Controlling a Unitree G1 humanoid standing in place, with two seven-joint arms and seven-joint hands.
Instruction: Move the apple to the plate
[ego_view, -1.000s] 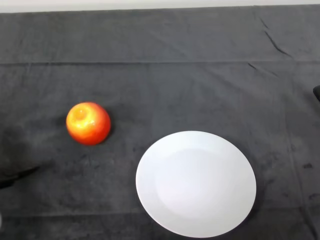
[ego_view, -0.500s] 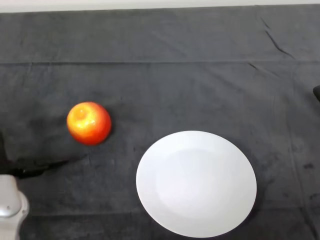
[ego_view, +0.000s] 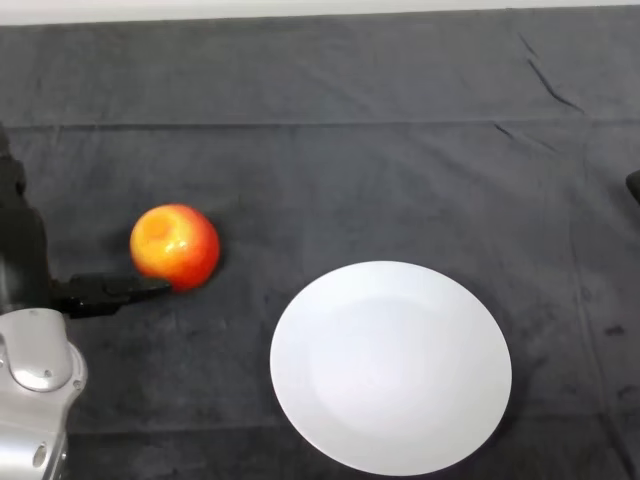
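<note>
Here, robot hand (ego_view: 30, 262) spread apart, thumb tip at the apple (ego_view: 175, 246), plate (ego_view: 391, 367) to the right.

Apple (ego_view: 175, 246) sits on the table (ego_view: 380, 150), left of centre. Plate (ego_view: 391, 366) lies on the table too, right of the apple and nearer the robot, well apart from it. Left hand (ego_view: 25, 260) is at the left edge, left of the apple. One of its fingers (ego_view: 112, 292) reaches right along the cloth, its tip at the apple's near-left lower side; contact can't be confirmed. Arm comes in from the lower left corner, below the hand.
</note>
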